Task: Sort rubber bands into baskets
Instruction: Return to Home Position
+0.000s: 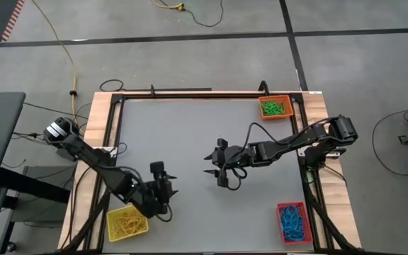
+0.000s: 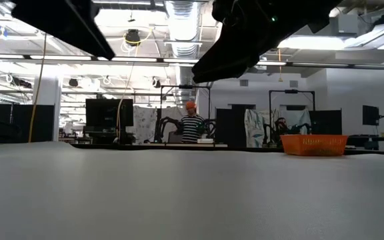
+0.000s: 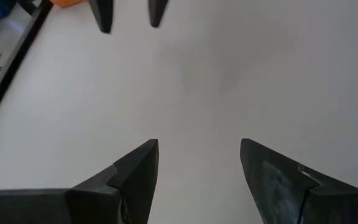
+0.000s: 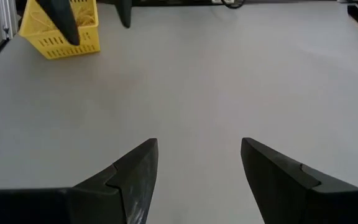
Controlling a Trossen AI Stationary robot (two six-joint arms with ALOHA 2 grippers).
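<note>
High view, orange basket [image 1: 275, 98] holds green bands [image 1: 273, 108], red basket [image 1: 280, 225] blue bands [image 1: 294, 223]

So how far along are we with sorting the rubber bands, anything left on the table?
Looks essentially done. The yellow bands lie in the yellow basket, green bands in the orange basket, blue bands in the red basket. Nothing is in hand: left hand and right hand hang open and empty over the table. No loose bands show on it, so only parking the arms seems left.
</note>
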